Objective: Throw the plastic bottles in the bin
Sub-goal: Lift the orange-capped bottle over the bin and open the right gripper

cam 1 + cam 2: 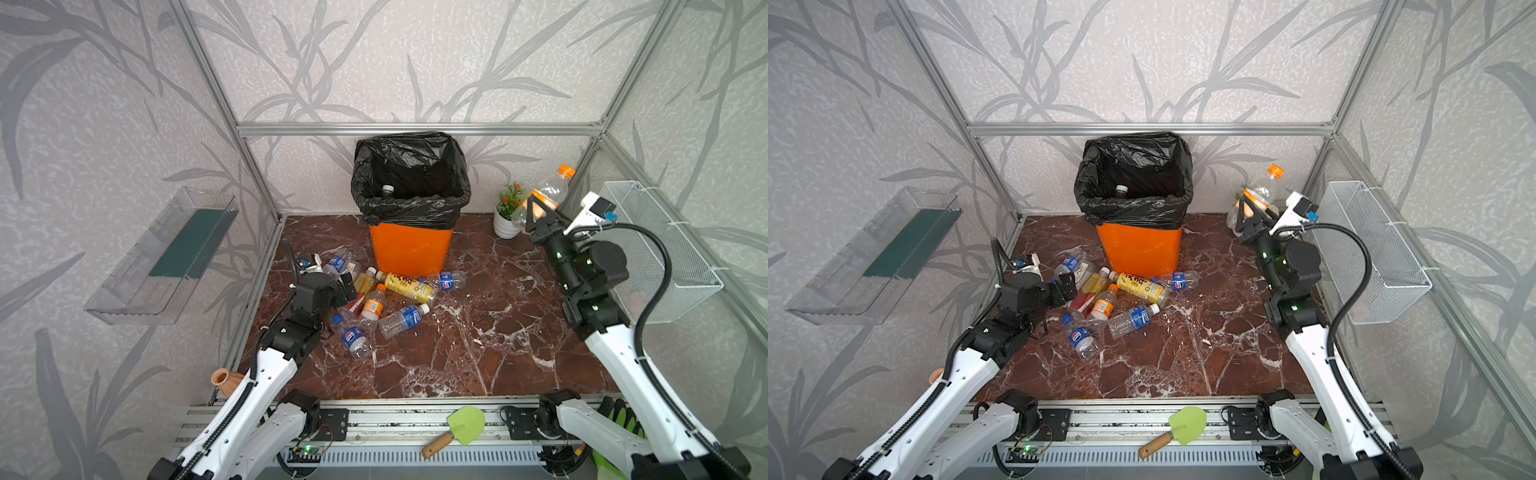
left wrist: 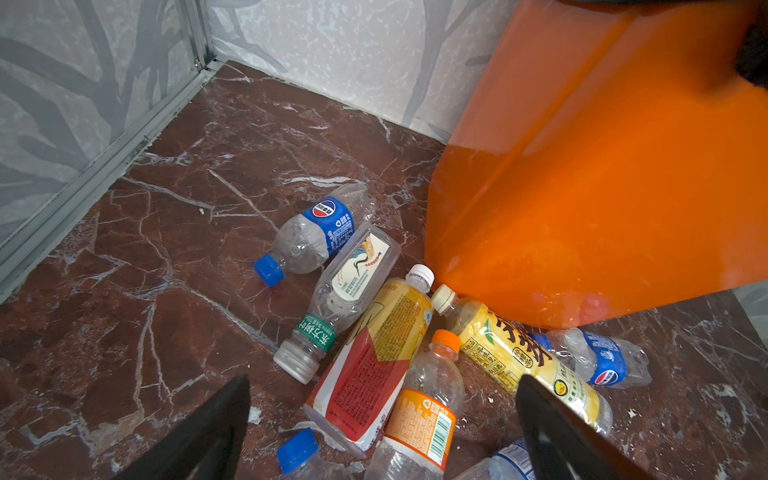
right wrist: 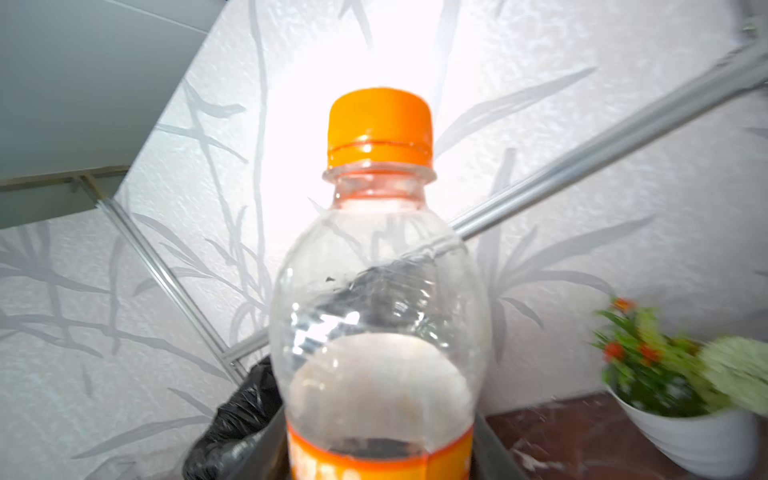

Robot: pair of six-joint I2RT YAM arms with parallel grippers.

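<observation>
The orange bin with its black bag stands at the back middle, and one bottle's cap shows inside it. Several plastic bottles lie in a heap on the floor, left of the bin's front. My left gripper hangs open just over that heap, above an orange-labelled bottle. My right gripper is raised at the back right. It is shut on a clear bottle with an orange cap, held cap up.
A potted plant stands just beside the held bottle. A white wire basket hangs on the right wall and a clear tray on the left wall. A terracotta vase and a green trowel lie near the front rail.
</observation>
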